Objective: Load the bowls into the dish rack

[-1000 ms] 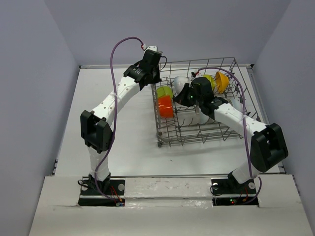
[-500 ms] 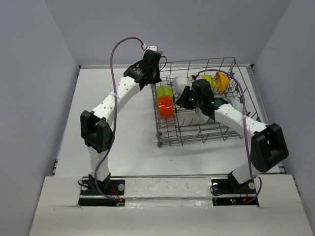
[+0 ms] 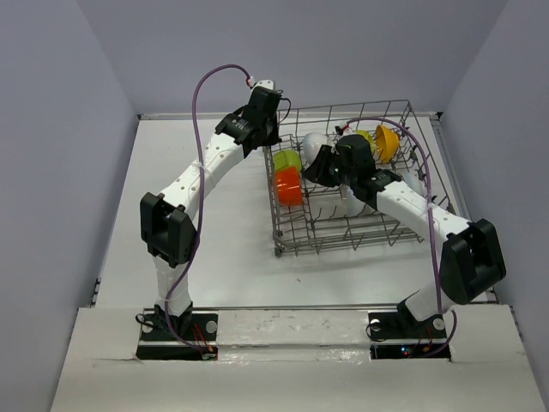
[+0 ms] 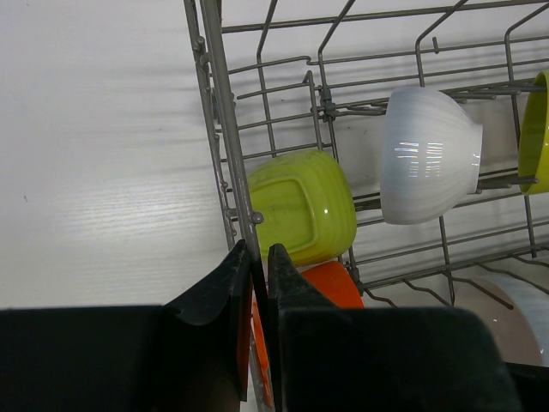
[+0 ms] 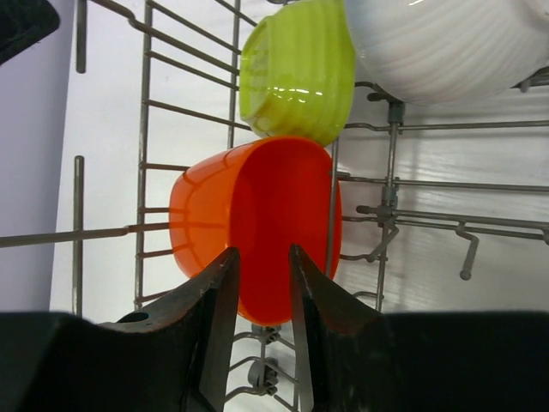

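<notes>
The dish rack (image 3: pixel 403 225) is a basket of thin grey metal wire with tall open-grid sides and upright prongs. It stands on the matt white desk (image 3: pixel 214 232), towards the right.

All the bowls in view are inside it, smooth and glossy, tipped on their sides between the prongs. A red-orange bowl (image 5: pixel 257 227) with faint facets in its wall sits against the left side of the rack, its hollow turned to the right wrist camera. Just beyond it is a lime green bowl (image 5: pixel 300 69) with fine ribs around its outside. Next along is a rounded white bowl (image 4: pixel 426 154) that catches bright highlights. A second green bowl (image 4: pixel 539 129) shows at the edge of the left wrist view. A yellow bowl (image 3: pixel 388 142) stands near the far right corner, and a second white bowl (image 4: pixel 506 318) lies lower in the rack.

The left pincer (image 4: pixel 257 253) is at the rack's far left corner. Its black fingers are drawn almost together on a wire of the rim, which runs down between them.

The right pincer (image 5: pixel 260 253) reaches in over the middle of the rack. Its fingers stand a narrow gap apart, with the red-orange bowl seen through the gap. Nothing is clamped between them, and contact with the bowl cannot be made out.
</notes>
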Action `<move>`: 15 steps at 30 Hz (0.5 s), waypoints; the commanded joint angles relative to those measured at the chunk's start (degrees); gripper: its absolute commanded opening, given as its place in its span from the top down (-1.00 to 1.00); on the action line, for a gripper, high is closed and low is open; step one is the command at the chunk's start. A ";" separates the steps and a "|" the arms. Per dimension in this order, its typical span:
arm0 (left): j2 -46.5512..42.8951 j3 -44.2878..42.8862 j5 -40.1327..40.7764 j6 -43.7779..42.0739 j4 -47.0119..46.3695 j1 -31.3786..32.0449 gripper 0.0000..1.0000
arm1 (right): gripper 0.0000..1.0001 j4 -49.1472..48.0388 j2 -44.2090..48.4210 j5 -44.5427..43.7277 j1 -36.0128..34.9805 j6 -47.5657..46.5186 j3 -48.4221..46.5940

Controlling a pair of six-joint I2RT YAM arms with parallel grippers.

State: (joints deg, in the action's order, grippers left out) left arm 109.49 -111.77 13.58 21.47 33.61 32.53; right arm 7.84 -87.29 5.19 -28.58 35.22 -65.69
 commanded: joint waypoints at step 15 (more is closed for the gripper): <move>-3.59 -3.99 0.39 -3.81 -3.46 -0.01 1.00 | 0.13 -6.43 -3.50 10.72 0.19 2.22 -3.92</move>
State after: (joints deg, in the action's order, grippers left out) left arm 109.49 -111.77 13.58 21.32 33.61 32.53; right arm 4.82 -90.28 14.00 -28.58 36.93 -66.94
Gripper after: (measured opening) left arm 0.180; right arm 0.432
